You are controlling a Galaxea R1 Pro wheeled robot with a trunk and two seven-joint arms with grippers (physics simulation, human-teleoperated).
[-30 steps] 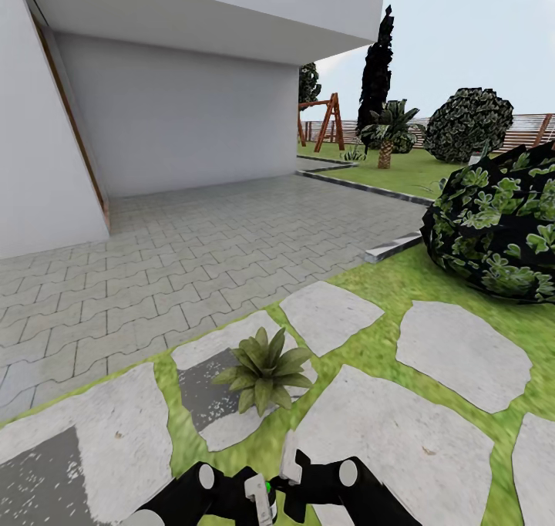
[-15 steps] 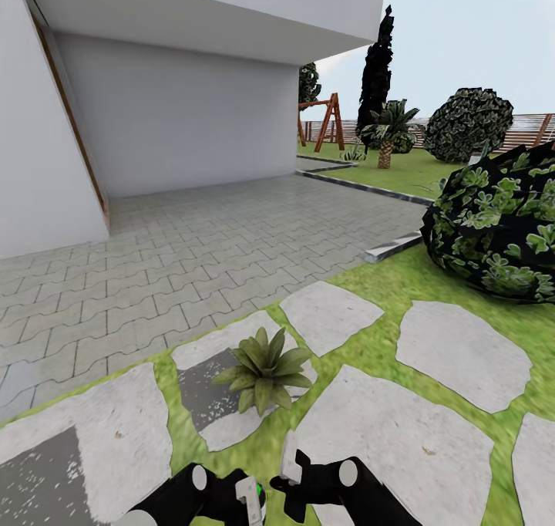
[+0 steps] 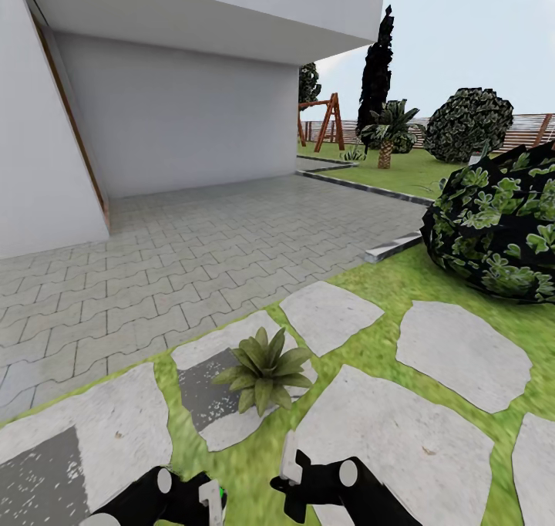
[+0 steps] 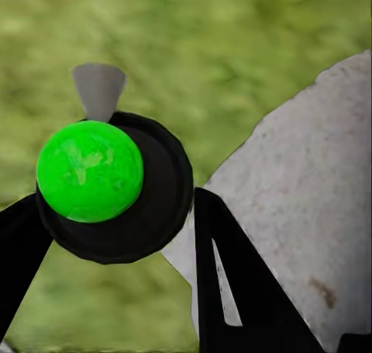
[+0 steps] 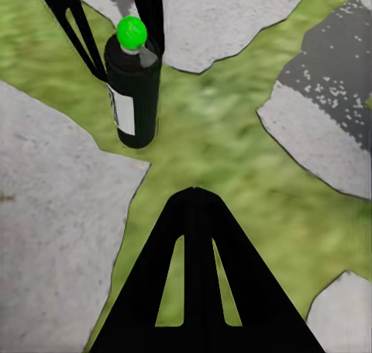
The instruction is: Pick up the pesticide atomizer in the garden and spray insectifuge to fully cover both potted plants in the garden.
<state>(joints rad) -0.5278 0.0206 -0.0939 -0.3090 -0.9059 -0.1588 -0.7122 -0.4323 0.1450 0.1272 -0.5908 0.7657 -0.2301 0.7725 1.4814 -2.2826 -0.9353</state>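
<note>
The left gripper (image 3: pixel 210 503) has the pesticide atomizer (image 5: pixel 133 89) clamped between its fingers, bottle upright, so its long axis runs straight up and down. The potted plant (image 3: pixel 264 369) sits ahead of that gripper and a bit toward the right-arm side, so the nozzle needs swinging that way, I reckon. The right gripper (image 3: pixel 287 468) is closer to the plant but carries nothing, and I can't tell how far its jaws are parted. The right wrist view gives the whole black bottle side-on; the left wrist view looks straight down on its green cap (image 4: pixel 90 171) and grey nozzle (image 4: pixel 98 89).
</note>
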